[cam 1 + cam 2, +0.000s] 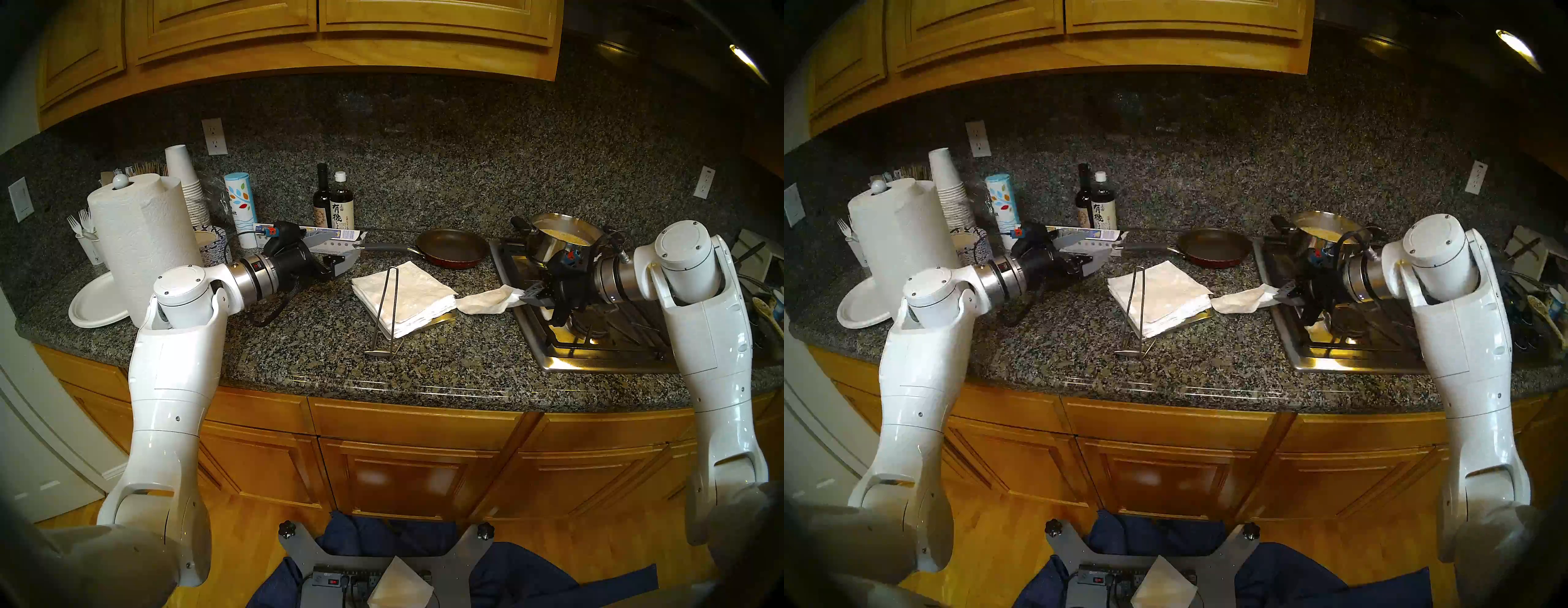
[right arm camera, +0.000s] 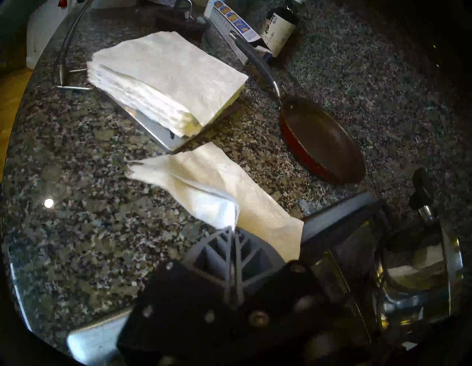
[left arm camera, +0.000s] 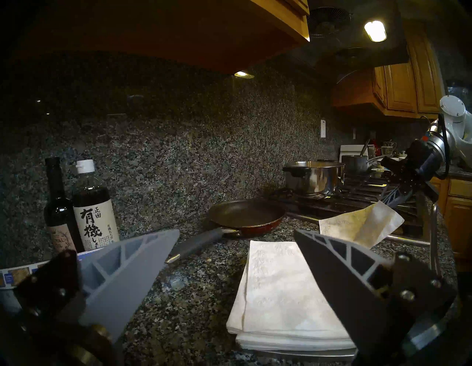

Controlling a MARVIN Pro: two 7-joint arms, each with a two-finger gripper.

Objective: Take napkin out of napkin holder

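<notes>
The napkin [image 1: 488, 301] is a crinkled white sheet held just right of the napkin holder [image 1: 445, 316], clear of the thick white stack [image 1: 403, 297] on the grey tray. My right gripper [image 1: 524, 297] is shut on the napkin's right end at the stove's left edge; the wrist view shows the napkin [image 2: 229, 184] pinched at the gripper [image 2: 231, 230]. The holder's wire arm [image 1: 388, 305] stands raised off the stack. My left gripper [image 1: 339, 265] is open and empty, left of the stack near the pan handle; it also shows in the left wrist view [image 3: 236, 231].
A red frying pan [image 1: 454, 248] lies behind the stack, its handle pointing left. A steel pot [image 1: 560, 237] sits on the gas stove [image 1: 594, 339]. Two dark bottles [image 1: 333, 204], a flat box [image 1: 322, 235], a paper towel roll [image 1: 144, 237], cups and a paper plate [image 1: 95, 305] crowd the left.
</notes>
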